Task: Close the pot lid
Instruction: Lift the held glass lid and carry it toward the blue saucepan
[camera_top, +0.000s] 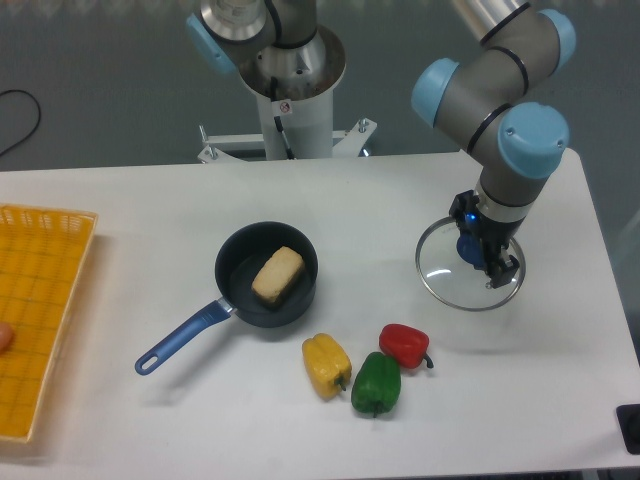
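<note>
While the pot sat uncovered well to the left, the claw was over the lid, at its knob. Whether its fingers gripped the knob could not be told.

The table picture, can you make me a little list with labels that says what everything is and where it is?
pot: open, middle of the table, blue handle pointing toward the front left
inside the pot: one tan bread-like block
lid: on the table to the right of the pot, apart from it
gripper: down at the lid's blue knob; grip cannot be told
peppers: yellow, green, red, grouped in front of the pot
yellow basket: left edge of the table
</note>
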